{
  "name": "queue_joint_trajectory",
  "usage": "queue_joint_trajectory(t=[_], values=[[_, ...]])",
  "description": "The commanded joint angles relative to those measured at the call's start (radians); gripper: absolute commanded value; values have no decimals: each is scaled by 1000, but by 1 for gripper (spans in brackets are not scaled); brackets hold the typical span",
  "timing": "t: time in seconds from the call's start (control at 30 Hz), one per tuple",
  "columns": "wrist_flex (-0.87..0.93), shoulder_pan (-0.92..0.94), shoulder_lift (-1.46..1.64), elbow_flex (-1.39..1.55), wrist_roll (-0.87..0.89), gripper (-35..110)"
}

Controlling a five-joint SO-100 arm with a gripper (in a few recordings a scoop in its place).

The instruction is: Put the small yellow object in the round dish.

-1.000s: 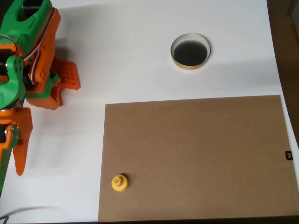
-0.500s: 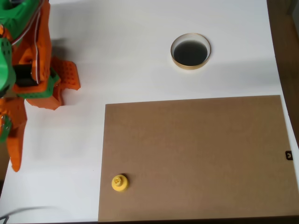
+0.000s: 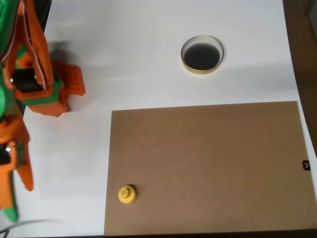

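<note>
White table, brown board

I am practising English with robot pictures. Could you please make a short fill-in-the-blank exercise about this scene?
1. The yellow piece lies on the ____ board.
2. In the overhead view, the round dish stands on the ____ table, above the board.
3. The inside of the dish is ____ in colour.
4. The gripper is at the ____ edge of the overhead view.

Missing words: brown; white; black; left

You have one small yellow object, one round dish, one brown board, one white table and one orange-and-green arm here.
</note>
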Motion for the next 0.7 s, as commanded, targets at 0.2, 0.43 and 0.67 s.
queue_joint_trajectory(t=[0.2,0.43,0.67], values=[[66,-253,-350,-207,-67,30],[83,-397,-549,-253,-35,30],[67,-439,-635,-298,-25,30]])
